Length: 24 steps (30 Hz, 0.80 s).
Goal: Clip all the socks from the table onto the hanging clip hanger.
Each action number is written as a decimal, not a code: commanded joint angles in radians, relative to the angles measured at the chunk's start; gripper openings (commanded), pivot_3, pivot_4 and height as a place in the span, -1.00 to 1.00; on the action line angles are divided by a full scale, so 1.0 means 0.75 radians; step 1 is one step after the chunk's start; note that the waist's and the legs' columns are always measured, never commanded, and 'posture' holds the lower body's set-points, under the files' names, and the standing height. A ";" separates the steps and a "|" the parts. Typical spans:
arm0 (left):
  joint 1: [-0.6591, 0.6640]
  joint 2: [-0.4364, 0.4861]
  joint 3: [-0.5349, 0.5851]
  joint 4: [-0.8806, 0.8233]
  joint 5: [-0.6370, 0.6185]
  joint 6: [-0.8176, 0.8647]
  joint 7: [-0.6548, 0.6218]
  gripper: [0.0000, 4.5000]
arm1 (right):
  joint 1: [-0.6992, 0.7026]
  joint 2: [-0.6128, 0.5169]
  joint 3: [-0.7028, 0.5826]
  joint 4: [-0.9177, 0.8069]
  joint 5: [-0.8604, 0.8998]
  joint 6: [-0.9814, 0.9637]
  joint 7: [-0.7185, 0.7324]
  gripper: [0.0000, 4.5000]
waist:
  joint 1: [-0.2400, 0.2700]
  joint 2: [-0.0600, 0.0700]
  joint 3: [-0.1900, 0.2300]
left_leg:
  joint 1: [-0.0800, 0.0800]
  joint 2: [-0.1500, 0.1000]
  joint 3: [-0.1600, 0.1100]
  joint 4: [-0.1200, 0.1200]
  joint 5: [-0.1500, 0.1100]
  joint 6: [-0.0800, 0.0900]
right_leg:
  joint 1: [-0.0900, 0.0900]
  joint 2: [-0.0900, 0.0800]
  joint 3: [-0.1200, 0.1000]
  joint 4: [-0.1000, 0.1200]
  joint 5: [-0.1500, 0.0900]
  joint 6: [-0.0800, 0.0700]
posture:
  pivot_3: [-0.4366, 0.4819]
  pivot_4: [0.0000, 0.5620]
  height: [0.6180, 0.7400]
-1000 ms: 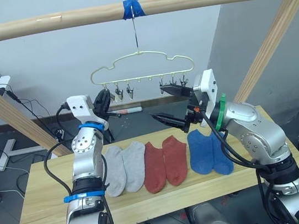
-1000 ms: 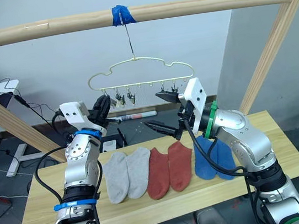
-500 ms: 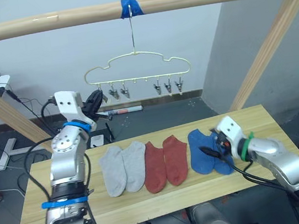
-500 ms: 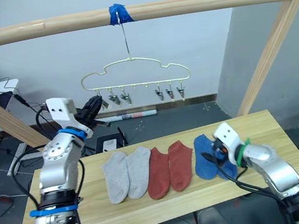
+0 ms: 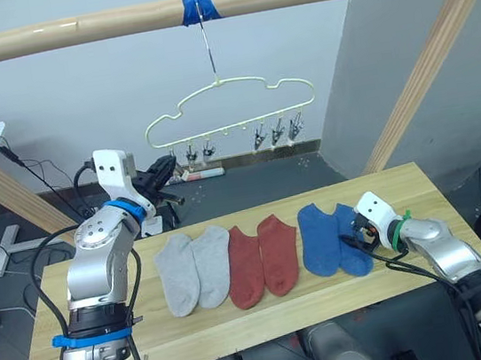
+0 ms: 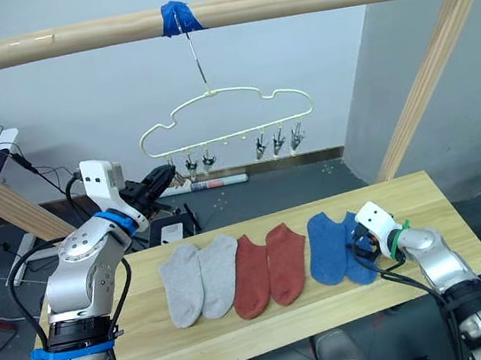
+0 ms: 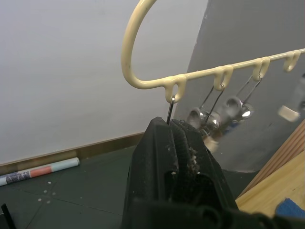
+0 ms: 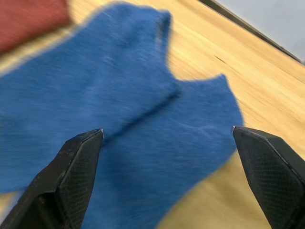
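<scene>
Blue socks (image 5: 331, 239) lie just ahead of the right tool (image 8: 167, 167), spread wide; left tool (image 7: 174, 143) pinches a hanger clip (image 7: 170, 110).

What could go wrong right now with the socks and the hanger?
The right gripper is open over the two overlapping blue socks, so it may pinch both at once. The left gripper is shut on a clip wire of the clip hanger, which hangs tilted; letting go might set it swinging.
</scene>
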 commanded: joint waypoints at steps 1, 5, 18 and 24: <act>0.038 0.014 0.021 -0.042 -0.012 0.038 -0.002 -1.00 | -0.039 0.010 -0.012 0.108 -0.037 -0.073 0.000 1.00 | 0.004 0.000 0.000 | 0.000 0.000 0.000 0.000 0.000 0.000 | 0.000 0.000 0.000 0.000 0.000 0.000 | -0.35 -0.29 1.00; 0.059 0.023 0.028 -0.063 -0.016 0.050 0.003 -1.00 | -0.049 0.031 -0.016 0.158 -0.034 -0.059 0.039 1.00 | 0.009 0.000 0.000 | 0.000 0.000 0.000 0.000 0.000 0.000 | 0.000 0.000 0.000 0.000 0.000 0.000 | -0.33 -0.28 1.00; 0.067 0.032 0.028 -0.075 -0.011 0.058 0.009 -1.00 | 0.019 0.040 -0.015 0.144 -0.038 0.004 0.154 0.30 | 0.013 0.000 0.000 | 0.012 0.000 -0.001 0.001 0.000 0.000 | 0.012 0.000 0.000 -0.001 -0.004 -0.007 | -0.31 -0.31 1.00; 0.065 0.022 0.022 -0.068 -0.007 0.050 0.016 -1.00 | 0.069 0.014 -0.044 0.101 -0.037 0.003 0.158 -0.62 | 0.014 0.000 0.000 | 0.012 0.000 -0.001 0.001 0.000 0.000 | 0.013 0.000 0.000 -0.002 -0.004 -0.007 | -0.33 -0.30 1.00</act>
